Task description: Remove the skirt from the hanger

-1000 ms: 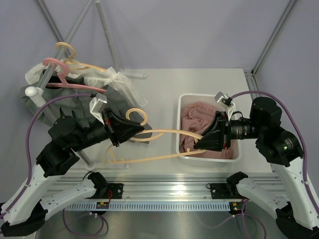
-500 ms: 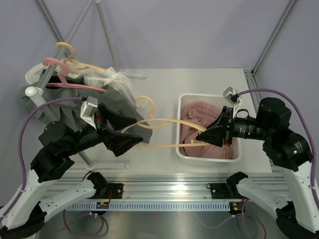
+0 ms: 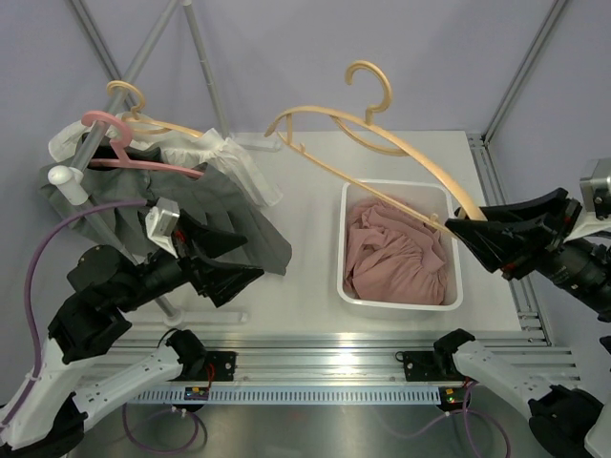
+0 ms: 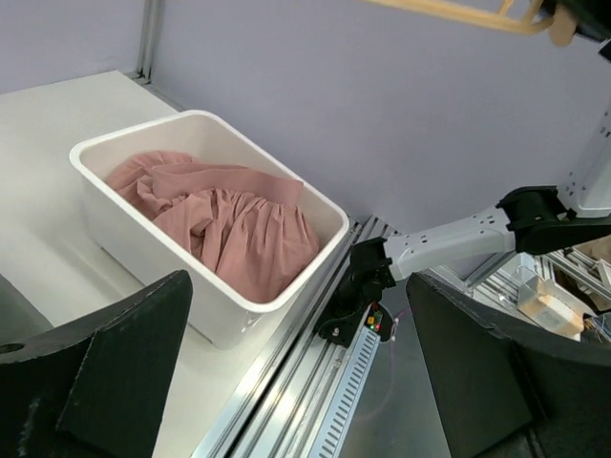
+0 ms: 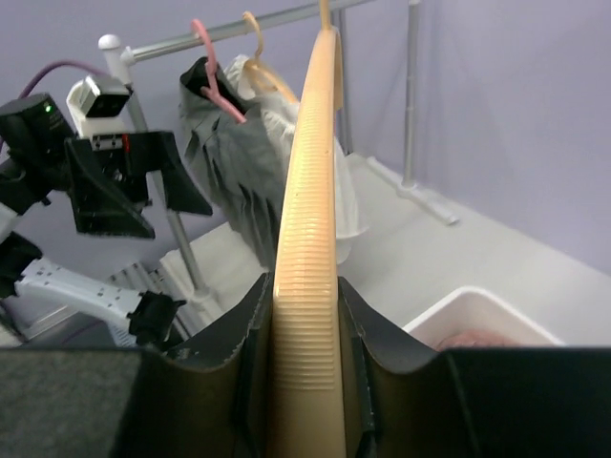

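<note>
The pink skirt (image 3: 396, 262) lies crumpled in the white bin (image 3: 401, 183), off the hanger. The bare tan hanger (image 3: 406, 145) is held up in the air above the bin, hook pointing up and away. My right gripper (image 3: 456, 234) is shut on one end of it. In the right wrist view the ribbed hanger arm (image 5: 310, 191) runs up between the jaws of the right gripper (image 5: 305, 353). My left gripper (image 3: 256, 258) stands open and holds nothing, left of the bin. In the left wrist view the skirt (image 4: 220, 219) in the bin (image 4: 239, 305) shows beyond the left gripper (image 4: 301, 324).
A clothes rack (image 5: 239, 29) at the far left carries a pink hanger (image 3: 115, 134), another tan hanger and grey and white garments (image 3: 229, 205). The grey garment hangs close behind my left gripper. A metal rail (image 3: 315, 363) runs along the near table edge.
My left gripper let go of the hanger, opened wide and drew back left. My right arm pulled back right and raised the hanger out over the bin.
</note>
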`<action>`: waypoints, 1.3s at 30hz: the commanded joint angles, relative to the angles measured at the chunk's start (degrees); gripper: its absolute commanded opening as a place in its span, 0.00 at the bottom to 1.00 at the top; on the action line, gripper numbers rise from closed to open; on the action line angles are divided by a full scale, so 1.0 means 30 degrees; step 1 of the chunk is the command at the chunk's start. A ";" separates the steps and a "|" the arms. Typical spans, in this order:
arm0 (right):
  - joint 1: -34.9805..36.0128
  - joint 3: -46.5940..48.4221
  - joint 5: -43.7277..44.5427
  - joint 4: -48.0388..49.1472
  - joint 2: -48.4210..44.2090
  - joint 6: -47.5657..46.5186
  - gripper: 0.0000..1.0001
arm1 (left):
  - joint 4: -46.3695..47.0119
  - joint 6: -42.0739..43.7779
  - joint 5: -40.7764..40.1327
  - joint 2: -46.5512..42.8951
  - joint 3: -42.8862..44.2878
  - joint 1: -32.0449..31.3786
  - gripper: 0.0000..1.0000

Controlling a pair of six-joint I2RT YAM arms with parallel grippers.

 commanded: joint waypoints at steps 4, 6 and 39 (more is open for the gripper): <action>0.0074 -0.1117 0.0851 0.4814 0.5195 -0.3311 0.00 | 0.0204 -0.0626 -0.0086 0.0045 -0.2265 -0.0042 0.99; 0.0074 -0.0911 0.0294 0.6627 0.6580 -0.3958 0.00 | 0.0616 -0.1328 0.0061 0.0016 -0.2909 -0.0042 0.99; 0.3384 1.3943 -0.5332 1.5950 2.6184 -0.0943 0.00 | 0.2904 -0.3176 0.0736 -0.2328 -0.8597 -0.0013 0.99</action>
